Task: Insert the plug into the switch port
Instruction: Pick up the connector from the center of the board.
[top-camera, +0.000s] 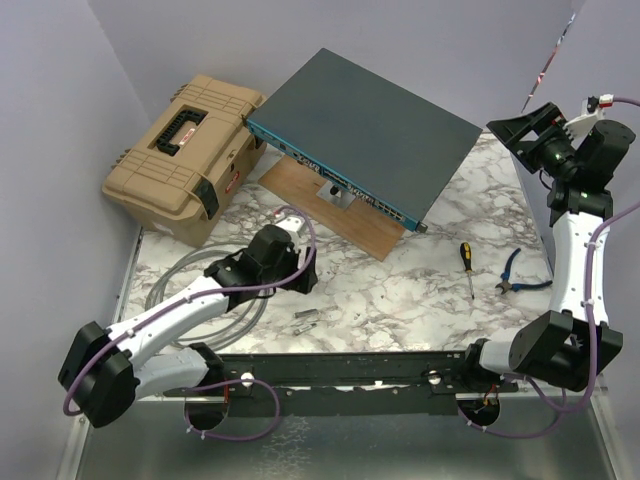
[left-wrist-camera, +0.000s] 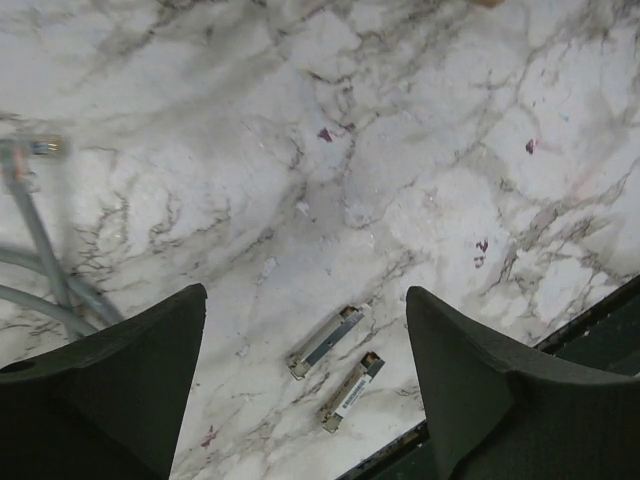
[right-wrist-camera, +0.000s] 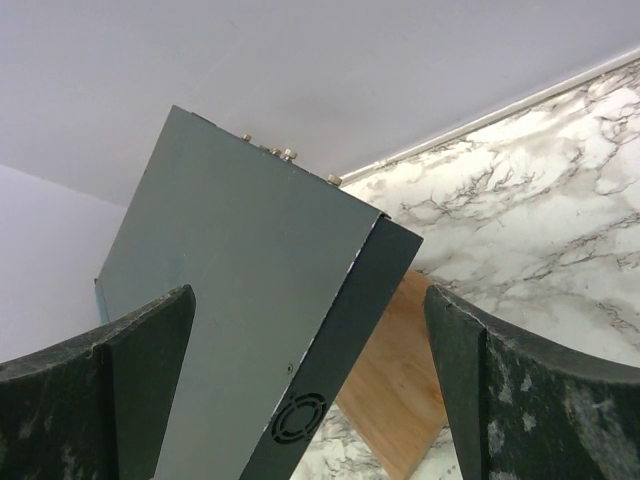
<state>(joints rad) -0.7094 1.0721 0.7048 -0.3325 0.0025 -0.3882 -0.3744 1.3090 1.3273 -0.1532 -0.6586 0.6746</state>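
Left end effector (left-wrist-camera: 305, 295) open, empty, over two small metal modules (left-wrist-camera: 325, 342) near the table's front edge. Right end effector (right-wrist-camera: 308, 292) open, empty, facing the switch (top-camera: 370, 120).

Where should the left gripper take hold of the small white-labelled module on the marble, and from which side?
Probably across its two long sides near the middle, from straight above. The white-labelled module is a slim bar lying flat on the marble table, slanted under the open left gripper, so turn the wrist. The other module lies close beside.
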